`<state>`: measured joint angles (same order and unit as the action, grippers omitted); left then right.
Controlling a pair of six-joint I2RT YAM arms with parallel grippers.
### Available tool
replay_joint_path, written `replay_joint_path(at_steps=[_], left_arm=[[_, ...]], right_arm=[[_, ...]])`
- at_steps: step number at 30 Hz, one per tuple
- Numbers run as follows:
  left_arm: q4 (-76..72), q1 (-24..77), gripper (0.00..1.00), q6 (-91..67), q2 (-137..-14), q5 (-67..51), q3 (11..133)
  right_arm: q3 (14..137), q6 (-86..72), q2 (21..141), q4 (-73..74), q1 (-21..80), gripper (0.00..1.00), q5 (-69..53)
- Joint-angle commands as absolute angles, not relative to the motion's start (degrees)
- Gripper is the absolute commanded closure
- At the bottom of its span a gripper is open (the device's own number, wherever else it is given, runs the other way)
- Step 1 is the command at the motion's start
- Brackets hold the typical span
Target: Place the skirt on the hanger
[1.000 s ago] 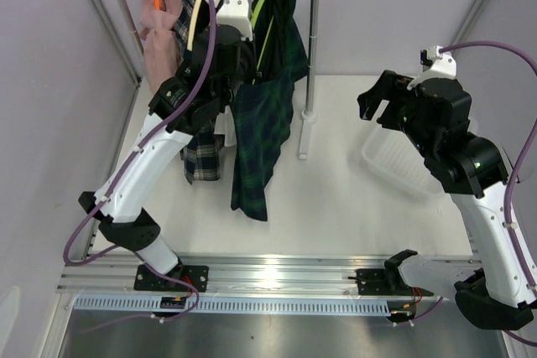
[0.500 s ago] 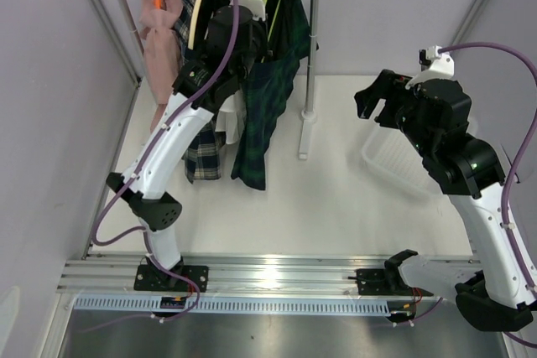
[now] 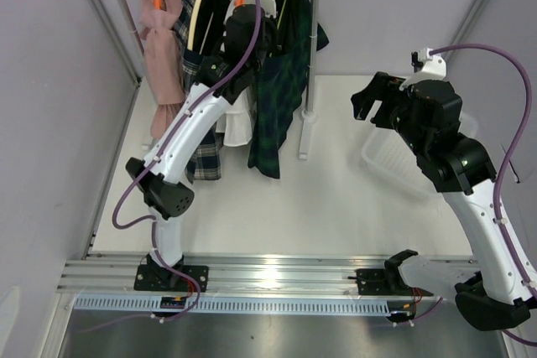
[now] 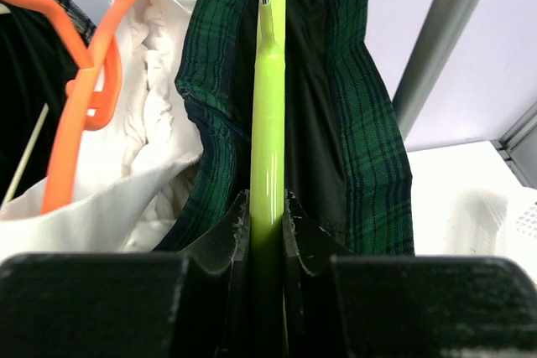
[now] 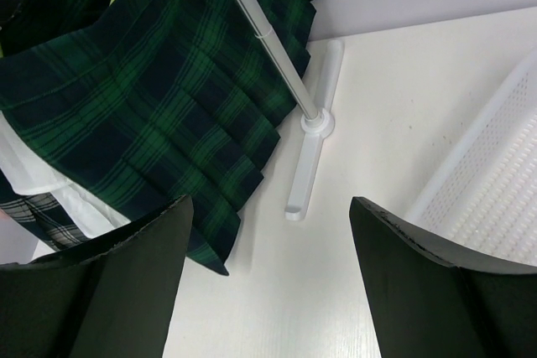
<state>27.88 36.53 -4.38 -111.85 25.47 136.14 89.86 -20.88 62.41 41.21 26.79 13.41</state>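
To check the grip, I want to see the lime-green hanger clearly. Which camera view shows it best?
Left wrist: the hanger runs up the centre, pinched by the left gripper, skirt on both sides. Right wrist shows a sliver; top external barely any.

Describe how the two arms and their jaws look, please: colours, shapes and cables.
Both the left arm and the right arm have smooth white links joined by bulky black joints. A purple cable loops along each arm. The jaws are matte black, thick and wedge-shaped, with slightly scuffed edges.
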Motion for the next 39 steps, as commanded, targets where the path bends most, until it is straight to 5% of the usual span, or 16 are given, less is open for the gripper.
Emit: replay_joint_path(at_steps=[1, 24, 30, 39], left_arm=[[16.4, 34.8, 1.00, -3.8, -111.3, 24.6, 142.0], [19.9, 33.0, 0.99, -6.2, -114.1, 16.4, 141.9], [18.7, 33.0, 0.60, -6.2, -110.6, 14.7, 138.8], [21.2, 33.0, 0.36, -6.9, -102.0, 7.1, 135.6]], right_arm=[[89.6, -19.9, 62.0, 38.3, 26.4, 0.18, 13.0], [86.3, -20.2, 61.2, 37.1, 25.2, 0.18, 11.8], [85.4, -20.5, 60.5, 37.1, 25.0, 0.18, 11.3], [84.4, -20.7, 58.9, 37.0, 24.5, 0.17, 9.5]])
